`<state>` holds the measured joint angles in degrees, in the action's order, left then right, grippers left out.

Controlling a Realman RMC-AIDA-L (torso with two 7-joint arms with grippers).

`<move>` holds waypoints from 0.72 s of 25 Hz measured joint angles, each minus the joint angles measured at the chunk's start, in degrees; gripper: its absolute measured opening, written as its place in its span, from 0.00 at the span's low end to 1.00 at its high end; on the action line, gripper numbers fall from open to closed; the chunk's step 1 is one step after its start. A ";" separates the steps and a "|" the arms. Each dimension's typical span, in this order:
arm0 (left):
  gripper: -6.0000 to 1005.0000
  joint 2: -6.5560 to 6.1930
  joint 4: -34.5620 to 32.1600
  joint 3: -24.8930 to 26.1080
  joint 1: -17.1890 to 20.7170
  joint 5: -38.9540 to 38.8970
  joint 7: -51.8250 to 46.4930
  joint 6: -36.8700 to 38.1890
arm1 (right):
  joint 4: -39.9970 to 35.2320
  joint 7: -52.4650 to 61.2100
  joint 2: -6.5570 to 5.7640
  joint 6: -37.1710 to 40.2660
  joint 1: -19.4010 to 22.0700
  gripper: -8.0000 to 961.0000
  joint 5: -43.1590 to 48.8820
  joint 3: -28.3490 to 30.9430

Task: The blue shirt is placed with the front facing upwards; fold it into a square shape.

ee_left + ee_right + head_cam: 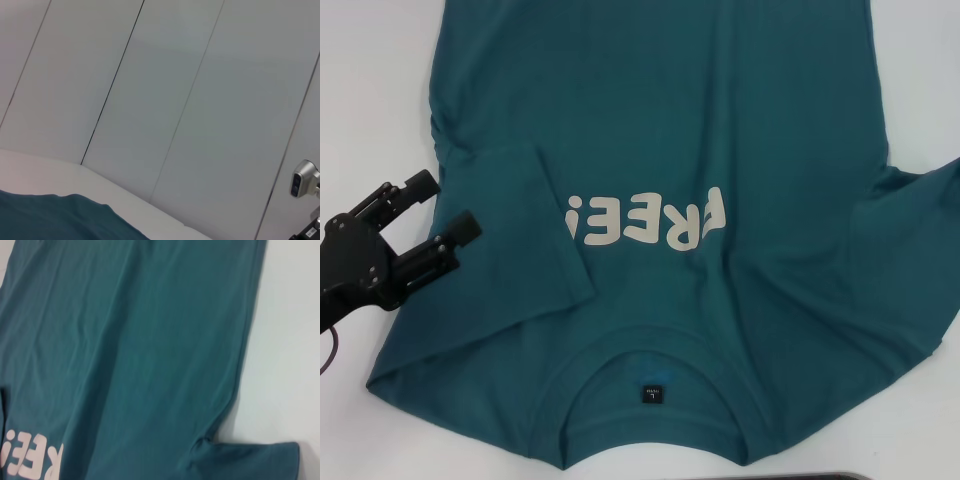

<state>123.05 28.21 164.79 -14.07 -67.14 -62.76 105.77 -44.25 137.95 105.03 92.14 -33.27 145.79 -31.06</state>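
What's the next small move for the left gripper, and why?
Probably pull the left gripper back off the shirt. It is open and holds nothing, and the left sleeve already lies folded in over the chest beside the lettering. The right sleeve is still spread out, so that side likely comes next.

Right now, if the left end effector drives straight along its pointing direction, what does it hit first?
Probably the blue shirt: the open left end effector points toward the folded-in sleeve. Its height above the fabric is unclear, so it may pass over.
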 joint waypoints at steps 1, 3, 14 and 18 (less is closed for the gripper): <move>0.84 0.00 0.00 0.00 0.03 -0.01 0.00 0.01 | -0.12 0.17 0.00 -0.04 0.02 0.04 0.01 0.01; 0.84 0.00 0.00 0.00 0.03 -0.02 0.00 0.02 | -0.20 0.33 -0.10 -0.17 -0.04 0.04 0.02 0.04; 0.84 0.09 0.00 0.00 0.01 -0.38 0.00 0.06 | -0.39 0.62 -0.26 0.06 -1.48 0.06 -0.06 0.80; 0.84 0.09 0.00 0.00 0.29 -1.45 0.00 0.06 | -0.40 0.34 0.12 3.02 -1.87 0.06 -0.24 0.33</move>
<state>123.13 28.21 164.79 -13.78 -68.59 -62.75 105.82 -44.66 138.29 105.14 95.16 -35.14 145.55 -30.73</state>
